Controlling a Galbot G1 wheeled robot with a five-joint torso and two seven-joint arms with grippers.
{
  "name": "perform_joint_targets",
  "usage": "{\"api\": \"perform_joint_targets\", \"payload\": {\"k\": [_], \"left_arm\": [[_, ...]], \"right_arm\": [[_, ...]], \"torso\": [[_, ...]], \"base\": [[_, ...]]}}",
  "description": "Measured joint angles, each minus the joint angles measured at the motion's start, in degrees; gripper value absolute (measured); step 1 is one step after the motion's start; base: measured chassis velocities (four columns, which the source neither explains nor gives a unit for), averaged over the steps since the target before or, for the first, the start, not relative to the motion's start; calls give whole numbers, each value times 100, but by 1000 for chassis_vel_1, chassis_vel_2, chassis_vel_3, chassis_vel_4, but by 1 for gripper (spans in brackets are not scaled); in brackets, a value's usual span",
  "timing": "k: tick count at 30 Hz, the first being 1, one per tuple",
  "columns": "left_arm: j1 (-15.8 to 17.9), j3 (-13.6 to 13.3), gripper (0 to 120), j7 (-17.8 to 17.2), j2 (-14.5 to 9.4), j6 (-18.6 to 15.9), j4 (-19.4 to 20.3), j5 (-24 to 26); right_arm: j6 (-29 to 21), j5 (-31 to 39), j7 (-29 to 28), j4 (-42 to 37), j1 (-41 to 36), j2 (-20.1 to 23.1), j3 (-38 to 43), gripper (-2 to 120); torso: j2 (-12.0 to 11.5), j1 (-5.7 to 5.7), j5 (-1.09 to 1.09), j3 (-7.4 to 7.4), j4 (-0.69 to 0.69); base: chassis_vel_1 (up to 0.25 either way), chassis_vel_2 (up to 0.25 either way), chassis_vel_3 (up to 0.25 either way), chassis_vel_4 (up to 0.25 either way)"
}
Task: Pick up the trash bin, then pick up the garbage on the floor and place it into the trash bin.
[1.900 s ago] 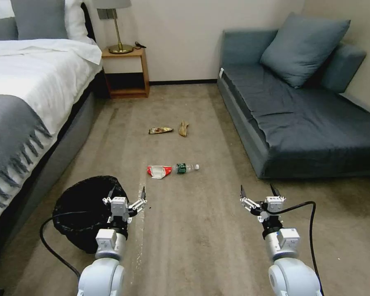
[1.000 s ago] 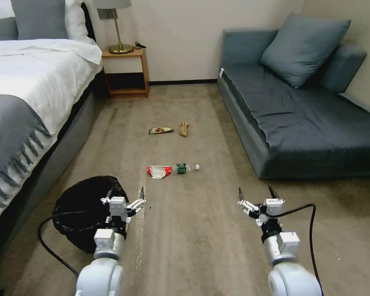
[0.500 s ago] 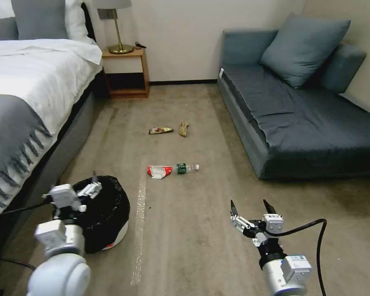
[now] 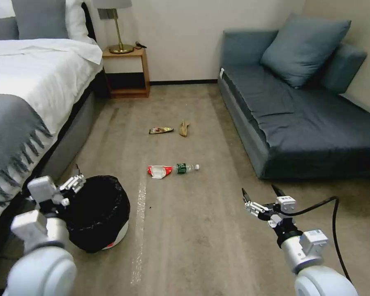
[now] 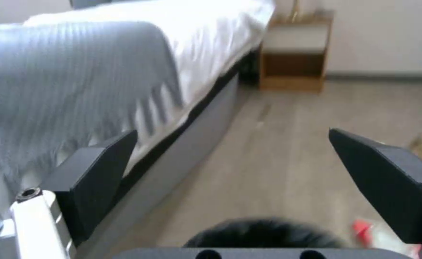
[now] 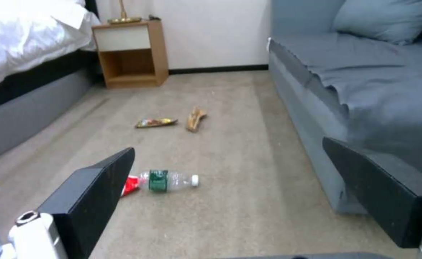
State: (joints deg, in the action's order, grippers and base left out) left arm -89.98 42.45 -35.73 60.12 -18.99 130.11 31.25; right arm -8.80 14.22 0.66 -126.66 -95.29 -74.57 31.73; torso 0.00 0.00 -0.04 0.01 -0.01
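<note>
I see the big bed [image 4: 24, 82] first. It has a white sheet and a grey blanket with a fringe. Across the floor [image 4: 185, 246] from the bed is the blue-grey sofa [image 4: 300, 115] with a cushion [image 4: 302, 47] on it. At the head end of the bed, by the wall, is a small wooden nightstand [image 4: 125, 72] with a lamp [image 4: 117, 28].

The trash bin [image 4: 98, 211] stands on the floor near the foot end of the bed, close to the bed's side. It is round and low, with a shiny black bag over a white body. A bit of the white shows at the bottom.

My left end effector [image 4: 72, 181] is up over the rim of the bin on the side next to the bed. Its fingers are spread wide with nothing between them. In the left wrist view the black top of the bin [image 5: 263, 233] sits low between the two dark fingers [image 5: 100, 176]. I cannot tell if they touch the bin.

My right end effector [image 4: 259, 195] hangs above the floor, far from the bed and near the front of the sofa. It is spread wide too, and holds nothing.

The garbage lies out on the floor between the bed and the sofa, well apart from both end effectors. The red-and-white wrapper [image 4: 159, 171] touches the clear bottle [image 4: 186, 167] with a green label. Nearer the nightstand lie the shiny snack packet [image 4: 160, 130] and, just beside it, the tan peel [image 4: 183, 128].
</note>
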Motion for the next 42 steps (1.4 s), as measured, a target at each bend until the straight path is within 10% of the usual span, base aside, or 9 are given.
{"api": "perform_joint_targets", "payload": {"k": [17,28,42], "left_arm": [[-230,557,100,-759,-604,-1242,-616,2214],[258,623,100,-1030,-308,-2169,-1306,3944],[944,351,100,-1073,-36,-2347,-2298,4179]], "right_arm": [[158,-153,39,73,3,-50,37,100],[173,-86,102,133,150,9,23,100],[136,-9,121,80,76,38,205,100]], "torso": [[0,-1,3,0,2],[0,0,5,0,1],[0,0,4,-1,1]], "base": [[0,0,0,0],[0,0,0,0],[0,0,0,0]]}}
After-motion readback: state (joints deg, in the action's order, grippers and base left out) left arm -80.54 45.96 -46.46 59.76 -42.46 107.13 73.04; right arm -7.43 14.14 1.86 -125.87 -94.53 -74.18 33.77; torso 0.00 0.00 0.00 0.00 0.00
